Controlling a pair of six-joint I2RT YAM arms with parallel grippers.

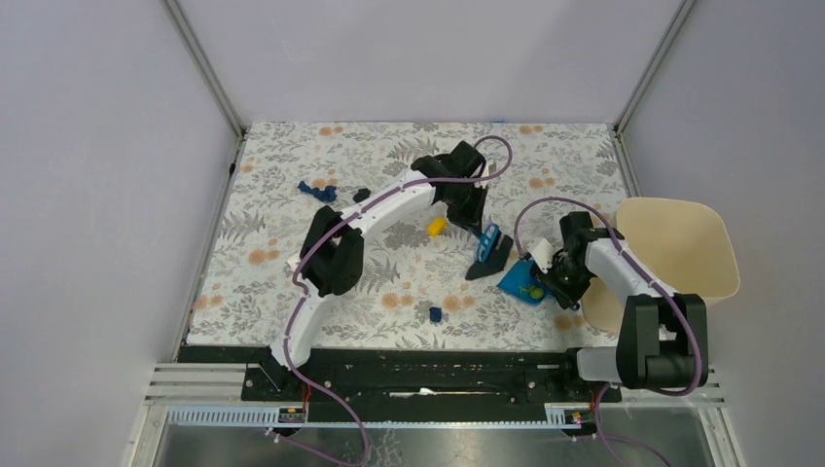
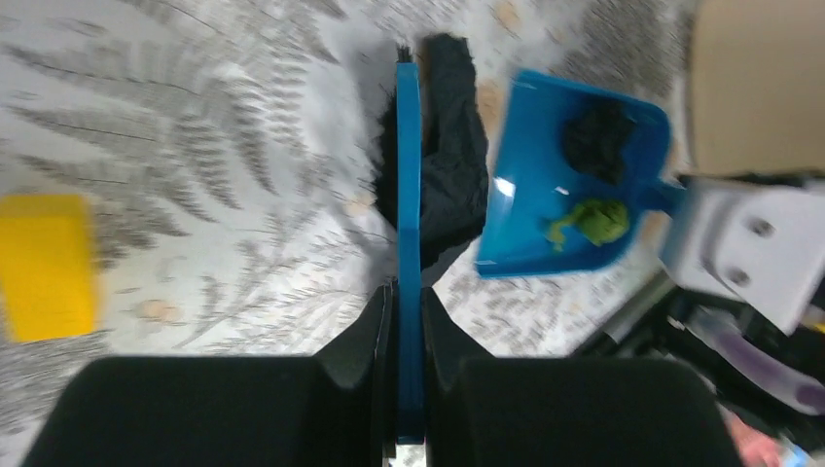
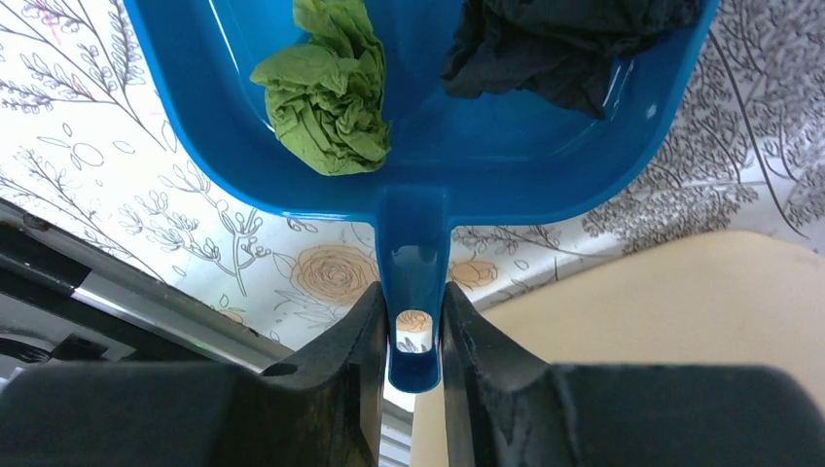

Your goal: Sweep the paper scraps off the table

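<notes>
paper scraps (image 1: pixel 318 191) lie in several spots on the table (image 1: pixel 253 292). a dark blue cluster sits far left towards the back, with a black wad (image 1: pixel 361 195) just beside it. one dark blue wad (image 1: pixel 435 313) lies near the front edge, between my two arms. two more are inside the blue dustpan (image 3: pixel 506 165): a green wad (image 3: pixel 331 92) and a dark wad (image 3: pixel 574 44), apart from each other.

my right gripper (image 3: pixel 412 304) is pinching the dustpan's handle between its fingers. the pan's mouth points away from the arm, at the table's right side, next to a beige bin (image 1: pixel 681 243). i cannot tell whether the pan touches the cloth.

my left gripper (image 2: pixel 409 297) is clamped on the thin blue back of a brush (image 2: pixel 409 175). its black bristles reach down to the cloth just left of the dustpan's mouth. a yellow block (image 1: pixel 437 226) rests on the table left of the brush, apart from it.
</notes>
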